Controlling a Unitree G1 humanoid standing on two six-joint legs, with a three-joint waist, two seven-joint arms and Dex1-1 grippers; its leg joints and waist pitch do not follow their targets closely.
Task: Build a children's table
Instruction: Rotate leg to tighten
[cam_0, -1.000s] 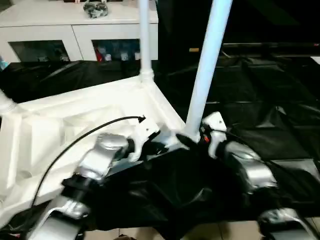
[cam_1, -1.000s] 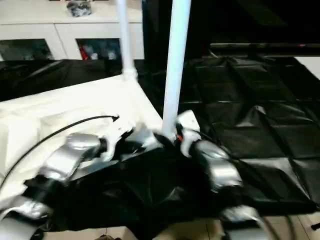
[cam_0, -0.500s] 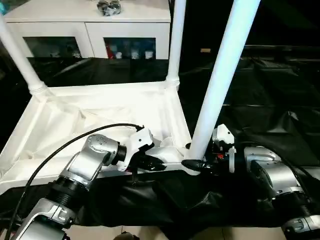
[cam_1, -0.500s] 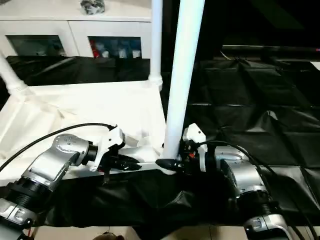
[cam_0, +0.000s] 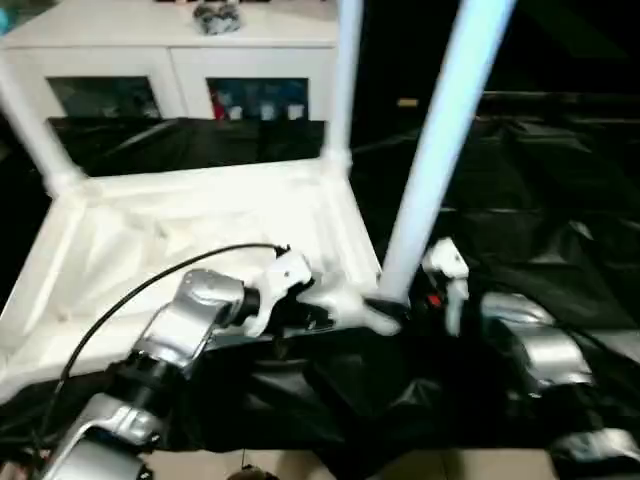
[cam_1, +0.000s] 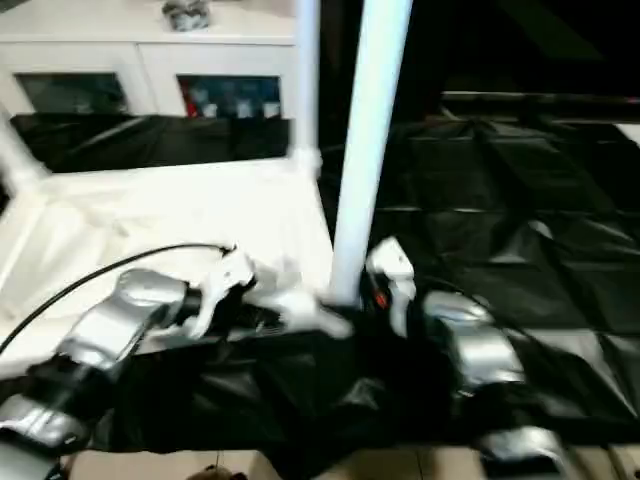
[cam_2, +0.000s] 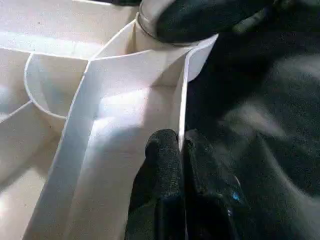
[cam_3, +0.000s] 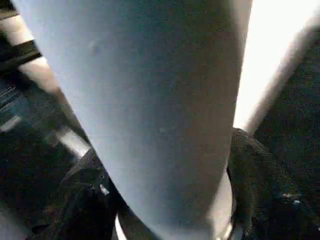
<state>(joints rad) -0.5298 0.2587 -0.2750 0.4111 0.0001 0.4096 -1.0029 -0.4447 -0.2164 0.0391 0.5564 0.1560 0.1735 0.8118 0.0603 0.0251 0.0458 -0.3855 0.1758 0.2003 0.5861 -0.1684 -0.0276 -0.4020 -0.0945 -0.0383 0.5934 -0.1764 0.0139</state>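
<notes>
On the black sheet: tabletop lies underside up, so its corner sockets face upward to receive legs.
Tabletop position: left of centre in the head views, in front of the cabinet; near edge lies at the two grippers.
Left gripper: fingers pressed together on the thin rim wall of the tabletop, close to the near right corner socket. Judged purpose: to steady the tabletop against tipping or sliding while a leg is worked into that corner.
Right gripper: black fingers sit either side of the base of the near leg, closed around it. Judged purpose: to hold the leg low, close to the socket, where it can be pushed down and kept in line.
Near leg: stands almost upright, leaning slightly to the right toward its top; its foot meets the near right corner socket. Whether it is fully seated cannot be told.
Count, legs: three visible. One at the far left corner, one at the far right corner, one at the near right corner.
Count, tabletops: one.
Count, sockets: three occupied; the near left corner lies at or beyond the left edge of the view, so its state cannot be told.
Count, grippers: two, both engaged.
Judged stage: third leg fitting; a fourth is probably outstanding.
</notes>
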